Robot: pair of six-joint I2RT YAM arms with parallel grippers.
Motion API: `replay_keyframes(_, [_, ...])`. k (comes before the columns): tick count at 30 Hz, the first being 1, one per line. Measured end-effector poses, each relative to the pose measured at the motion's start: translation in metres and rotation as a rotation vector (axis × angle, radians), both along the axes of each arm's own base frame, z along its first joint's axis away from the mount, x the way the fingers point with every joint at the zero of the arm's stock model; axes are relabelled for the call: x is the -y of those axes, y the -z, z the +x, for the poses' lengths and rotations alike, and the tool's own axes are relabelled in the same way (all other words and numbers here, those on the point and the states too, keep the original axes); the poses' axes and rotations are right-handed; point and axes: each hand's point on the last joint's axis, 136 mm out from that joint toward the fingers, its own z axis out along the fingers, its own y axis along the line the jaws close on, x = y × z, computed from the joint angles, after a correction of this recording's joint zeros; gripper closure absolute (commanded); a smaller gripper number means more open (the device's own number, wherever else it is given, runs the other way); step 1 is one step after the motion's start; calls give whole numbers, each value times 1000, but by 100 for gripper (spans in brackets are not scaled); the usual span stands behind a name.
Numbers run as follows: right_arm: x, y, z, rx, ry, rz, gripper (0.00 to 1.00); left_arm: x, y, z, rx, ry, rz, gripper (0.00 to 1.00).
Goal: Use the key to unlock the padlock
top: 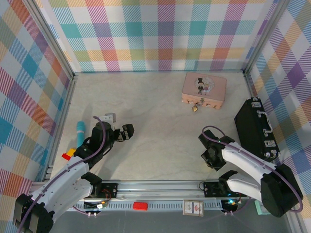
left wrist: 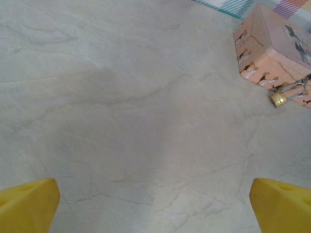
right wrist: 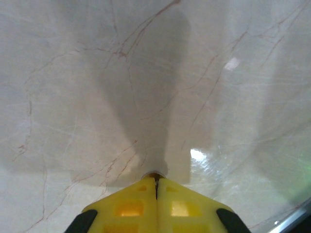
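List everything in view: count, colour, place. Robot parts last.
table: one, pale marble, under everything
tin: one, pink, far right
padlock: one, brass with silver shackle, at the tin's front
case: one, black, right edge
cylinder: one, teal, left edge
block: one, red, near rail
card: one, pale printed, near rail
left gripper: one, yellow fingers, open, over bare table
right gripper: one, yellow fingers, shut, tips at the table
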Motion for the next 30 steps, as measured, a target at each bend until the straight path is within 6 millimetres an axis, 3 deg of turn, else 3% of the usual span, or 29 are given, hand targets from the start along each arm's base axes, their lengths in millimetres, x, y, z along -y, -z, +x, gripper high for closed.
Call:
replay_keyframes(6, [-8, -8, 10, 89, -23, 65, 100, 2, 10, 2, -31, 5, 13, 0])
replay_keyframes(12, [-32, -38, 41, 310, -100, 202, 100, 17, 25, 5, -81, 62, 0, 0])
replay_keyframes(18, [-64, -65, 69, 461, -153, 355, 100, 57, 35, -2, -134, 215, -49, 9])
replay_keyframes(21, [-83, -84, 85, 522, -179, 427, 100, 94, 23, -14, -128, 340, -67, 12])
replay_keyframes(24, [-105, -112, 102, 594, -214, 493, 100, 128, -1, -24, -68, 449, -106, 14])
replay_keyframes(27, [-128, -139, 118, 667, -247, 558, 100, 149, -24, -32, -9, 510, -152, 22])
replay_keyframes(30, [-148, -152, 129, 704, -272, 612, 100, 163, -39, -36, 25, 539, -193, 28])
